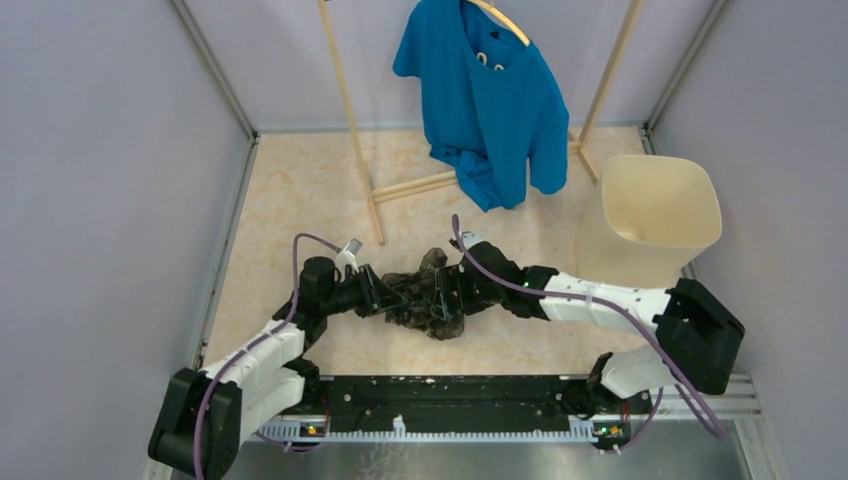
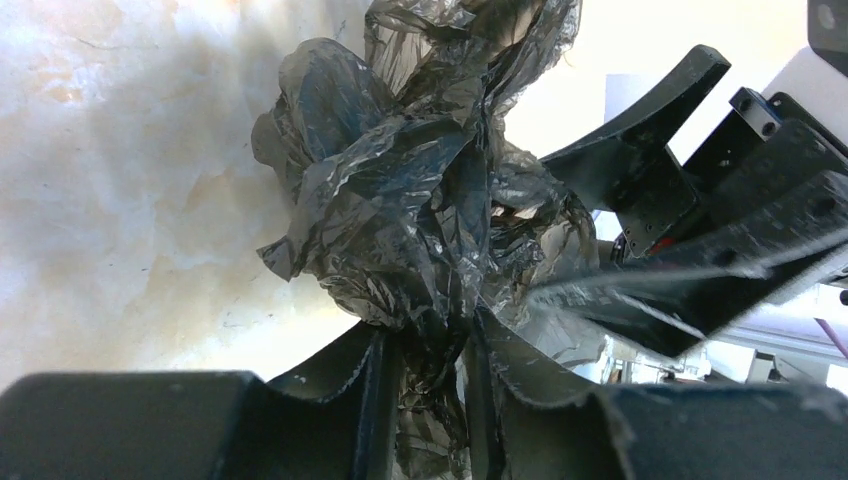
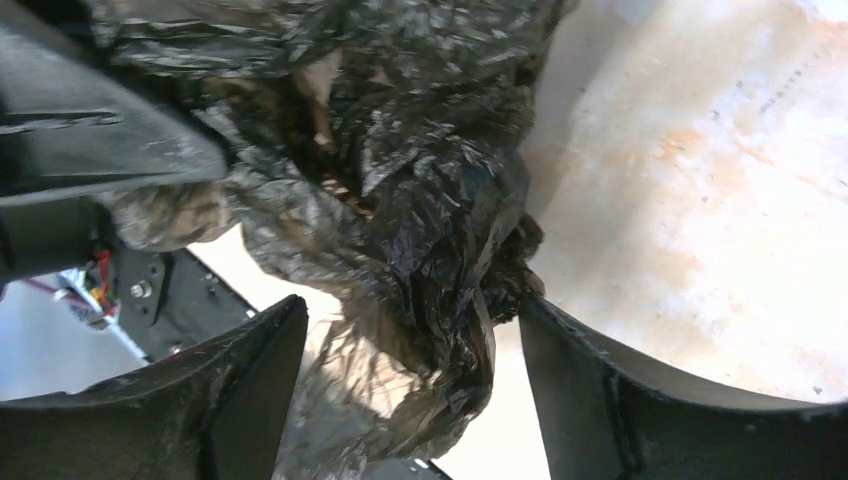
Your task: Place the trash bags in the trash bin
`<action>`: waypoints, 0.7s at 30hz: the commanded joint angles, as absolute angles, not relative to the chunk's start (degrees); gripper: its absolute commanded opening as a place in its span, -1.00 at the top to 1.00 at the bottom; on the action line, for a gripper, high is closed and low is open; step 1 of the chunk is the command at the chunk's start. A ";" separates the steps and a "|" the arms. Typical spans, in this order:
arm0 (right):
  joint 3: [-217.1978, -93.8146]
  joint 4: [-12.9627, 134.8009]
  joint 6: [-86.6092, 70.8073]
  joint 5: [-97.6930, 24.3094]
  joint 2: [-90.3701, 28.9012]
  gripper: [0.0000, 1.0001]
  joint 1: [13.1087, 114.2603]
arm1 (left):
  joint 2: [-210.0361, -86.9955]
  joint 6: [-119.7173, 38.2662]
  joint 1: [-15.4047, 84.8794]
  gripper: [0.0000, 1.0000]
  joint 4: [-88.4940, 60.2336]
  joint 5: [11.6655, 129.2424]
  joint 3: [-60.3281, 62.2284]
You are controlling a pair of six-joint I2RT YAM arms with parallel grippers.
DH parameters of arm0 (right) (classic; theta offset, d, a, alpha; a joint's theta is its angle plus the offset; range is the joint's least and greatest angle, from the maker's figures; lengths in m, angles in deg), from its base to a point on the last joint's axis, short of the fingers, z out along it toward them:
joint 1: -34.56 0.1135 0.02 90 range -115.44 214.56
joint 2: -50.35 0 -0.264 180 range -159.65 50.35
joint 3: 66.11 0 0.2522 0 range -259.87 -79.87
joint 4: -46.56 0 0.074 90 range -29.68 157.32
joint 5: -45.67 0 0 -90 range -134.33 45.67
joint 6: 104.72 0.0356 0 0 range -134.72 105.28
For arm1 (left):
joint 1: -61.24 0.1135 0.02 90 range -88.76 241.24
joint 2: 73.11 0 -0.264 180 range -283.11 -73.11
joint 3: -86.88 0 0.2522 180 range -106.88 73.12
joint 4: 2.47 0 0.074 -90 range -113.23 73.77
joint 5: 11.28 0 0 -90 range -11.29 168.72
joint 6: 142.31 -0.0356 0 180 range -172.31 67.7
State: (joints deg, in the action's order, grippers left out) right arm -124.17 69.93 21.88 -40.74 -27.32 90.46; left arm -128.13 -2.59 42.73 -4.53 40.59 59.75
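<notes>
The dark grey-brown trash bag [image 1: 425,297] is held up, crumpled, in front of the arms, between both grippers. My left gripper [image 1: 385,296] is at its left side, shut on a fold of the bag [image 2: 400,200], with plastic pinched between its fingers [image 2: 355,375]. My right gripper [image 1: 447,292] is at the bag's right side, jaws open, with the bag [image 3: 400,170] hanging between its fingers [image 3: 570,370]. The cream-beige trash bin [image 1: 652,218] stands upright at the right, apart from the bag.
A wooden rack [image 1: 370,190] with a blue T-shirt [image 1: 485,100] on a hanger stands at the back. Grey walls close in the left, right and back. The black base rail [image 1: 450,400] runs along the near edge.
</notes>
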 commanded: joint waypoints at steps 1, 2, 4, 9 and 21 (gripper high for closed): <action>-124.93 70.22 22.46 -47.46 -28.62 -0.42 91.25 | -127.54 -2.66 42.43 0.31 -2.47 40.53 60.54; -124.20 70.88 21.84 -47.76 -28.18 -0.33 91.25 | -127.19 -3.25 42.43 0.29 -4.35 41.65 60.03; -122.06 71.26 20.73 -47.94 -26.35 -0.17 91.25 | -126.83 -4.36 42.47 0.14 -7.95 43.80 58.93; -114.90 70.01 18.86 -47.79 -20.40 0.25 91.25 | -128.23 -7.41 42.52 0.08 -11.39 47.06 56.51; -115.12 82.32 11.24 -62.43 -1.92 1.00 91.17 | -137.43 -17.54 42.58 0.39 -22.45 47.17 43.31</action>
